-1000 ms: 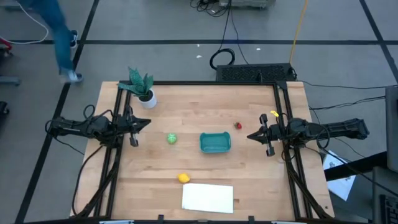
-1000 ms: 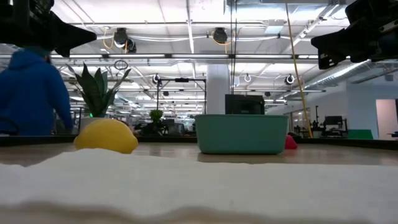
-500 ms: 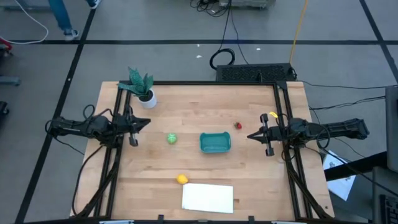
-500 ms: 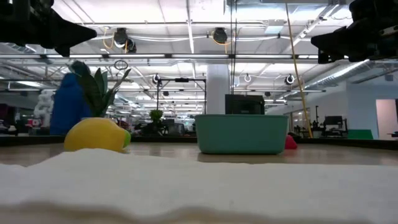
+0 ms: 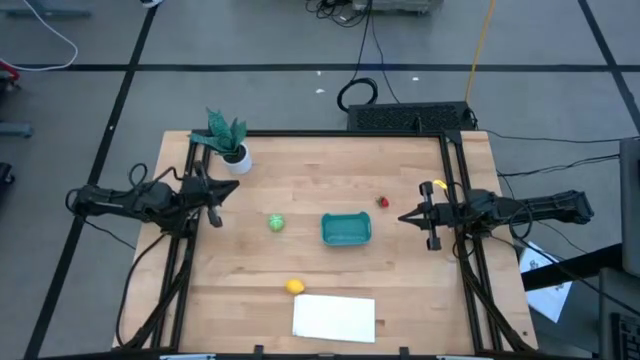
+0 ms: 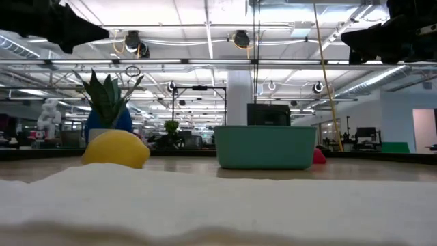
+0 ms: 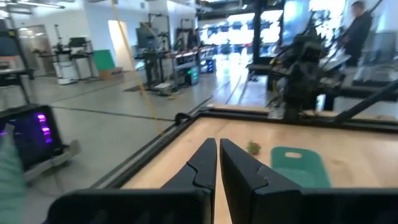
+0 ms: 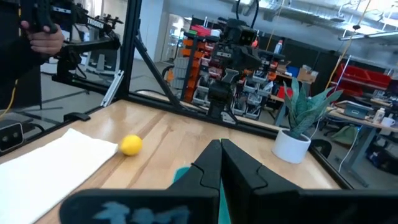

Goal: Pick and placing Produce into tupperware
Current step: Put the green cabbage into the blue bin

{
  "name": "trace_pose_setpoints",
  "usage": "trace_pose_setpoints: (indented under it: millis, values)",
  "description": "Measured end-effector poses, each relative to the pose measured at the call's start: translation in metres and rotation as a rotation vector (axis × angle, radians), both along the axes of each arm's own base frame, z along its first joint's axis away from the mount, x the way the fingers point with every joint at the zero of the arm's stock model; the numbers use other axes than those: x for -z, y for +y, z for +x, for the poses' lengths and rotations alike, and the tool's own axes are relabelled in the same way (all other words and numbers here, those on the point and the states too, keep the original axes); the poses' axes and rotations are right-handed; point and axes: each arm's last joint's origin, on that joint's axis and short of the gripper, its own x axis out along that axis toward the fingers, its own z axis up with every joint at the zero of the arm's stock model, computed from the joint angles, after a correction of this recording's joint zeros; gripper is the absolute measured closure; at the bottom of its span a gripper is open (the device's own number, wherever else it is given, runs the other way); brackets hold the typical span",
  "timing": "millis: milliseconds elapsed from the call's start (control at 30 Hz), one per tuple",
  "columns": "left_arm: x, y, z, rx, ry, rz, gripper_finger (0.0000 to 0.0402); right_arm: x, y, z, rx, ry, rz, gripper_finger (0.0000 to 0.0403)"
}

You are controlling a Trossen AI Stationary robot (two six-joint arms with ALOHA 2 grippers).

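Observation:
The teal tub point(image 5: 346, 228) sits mid-table, also seen in the low view point(image 6: 265, 147). The round green piece point(image 5: 276, 222) lies on the table to the tub's left. The small red piece point(image 5: 383, 201) lies by the tub's far right corner. The yellow lemon-like piece point(image 5: 294, 287) lies nearer the near edge and also shows in the low view point(image 6: 116, 149) and the right wrist view point(image 8: 130, 145). My left gripper point(image 5: 232, 190) hovers shut at the table's left. My right gripper point(image 5: 402, 218) hovers shut to the right of the tub.
A white flat sheet point(image 5: 334, 318) lies at the near edge, just beside the yellow piece. A green plant in a white pot point(image 5: 228, 140) stands at the far left corner. Black frame rails point(image 5: 455, 190) run along the table's left and right sides. Bare wood lies between both grippers and the tub.
My left gripper has swung slightly toward the table's far edge and stays shut. The yellow piece has rocked a little to the left and back. A person beyond the table's far left has walked out of the high view.

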Motion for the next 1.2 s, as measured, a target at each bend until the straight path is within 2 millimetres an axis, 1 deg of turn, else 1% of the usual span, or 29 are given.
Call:
trace_pose_setpoints:
  millis: [100, 200, 400, 567, 667, 767, 833, 1000, 1133, 1200]
  values:
    - [-0.015, 0.002, 0.003, -0.068, 0.02, -0.001, 0.0376, 0.0, 0.0, 0.0, 0.001, 0.0, 0.004, 0.0403]
    - [-0.031, 0.003, 0.007, -0.096, 0.035, -0.019, 0.0376, 0.0, 0.0, 0.0, 0.003, 0.001, 0.004, 0.0403]
    - [-0.061, 0.006, 0.019, -0.145, 0.175, -0.033, 0.0376, 0.0, 0.0, 0.0, 0.004, -0.001, 0.001, 0.0403]
    - [-0.074, 0.008, 0.032, -0.166, 0.293, 0.042, 0.0376, 0.0, 0.0, 0.0, 0.004, 0.0, 0.001, 0.0403]
    - [-0.082, 0.009, 0.042, -0.147, 0.322, 0.013, 0.0376, 0.0, -0.001, 0.0, 0.024, -0.001, 0.004, 0.0403]
    - [-0.089, 0.011, 0.052, -0.097, 0.364, -0.046, 0.0376, 0.0, -0.003, 0.0, 0.089, 0.0, 0.026, 0.0403]
    - [-0.092, 0.014, 0.059, -0.07, 0.416, -0.066, 0.0376, 0.0, -0.004, 0.0, 0.131, 0.001, 0.032, 0.0403]
    - [-0.093, 0.02, 0.078, -0.025, 0.543, -0.109, 0.0376, 0.0, -0.004, 0.0, 0.136, -0.001, 0.033, 0.0403]
    - [-0.082, 0.026, 0.097, 0.025, 0.657, -0.176, 0.0376, -0.001, -0.004, 0.0, 0.136, -0.008, 0.034, 0.0403]
    - [-0.073, 0.029, 0.107, 0.038, 0.718, -0.215, 0.0376, -0.001, -0.004, 0.0, 0.136, -0.008, 0.034, 0.0403]
